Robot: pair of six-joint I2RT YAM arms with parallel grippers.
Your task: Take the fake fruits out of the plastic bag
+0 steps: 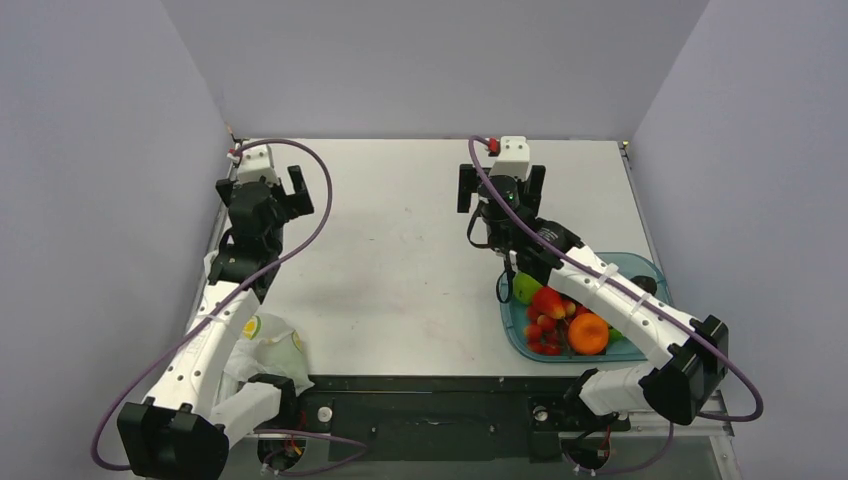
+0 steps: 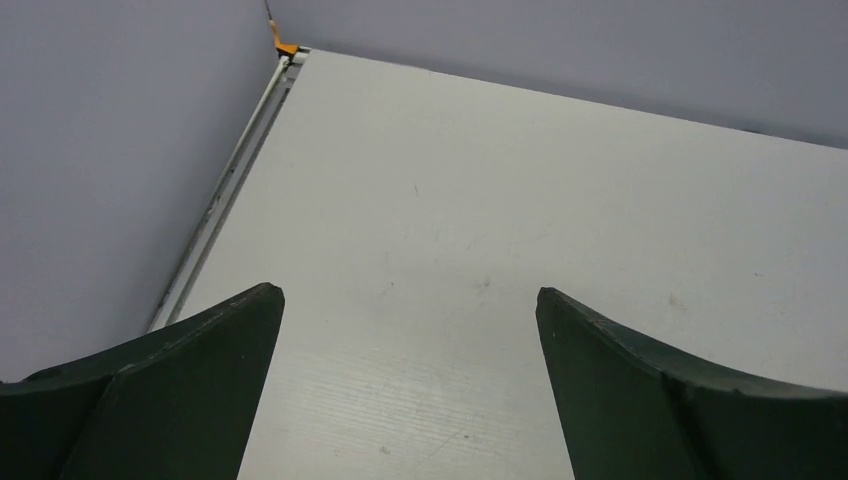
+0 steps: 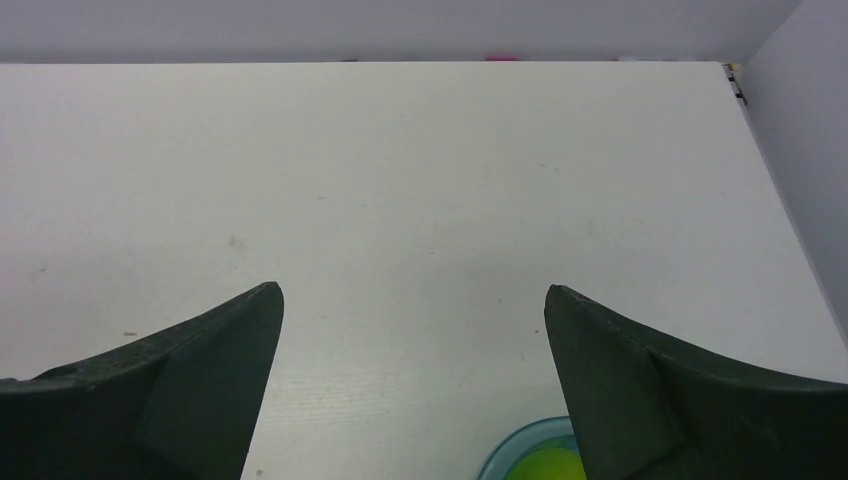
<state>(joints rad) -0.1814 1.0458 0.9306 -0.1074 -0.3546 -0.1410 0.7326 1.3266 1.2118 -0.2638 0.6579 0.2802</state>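
The left gripper (image 2: pixel 410 300) and right gripper (image 3: pixel 412 295) stood with jaws wide apart, empty. The fake fruits (image 1: pixel 560 318) sat in the teal tray (image 1: pixel 646 268); the plastic bag (image 1: pixel 278 348) lay crumpled on the counter (image 1: pixel 400 250), near left.

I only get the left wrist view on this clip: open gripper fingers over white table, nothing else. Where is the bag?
Observer: The crumpled white plastic bag printed with lemon slices lies at the near left of the white table.
Operator: Any fruits in view?
Observer: Yes, in the teal see-through oval tray at near right: a green apple, red strawberries and an orange.
Operator: Is the right gripper holding anything?
Observer: No, the right gripper is open and empty.
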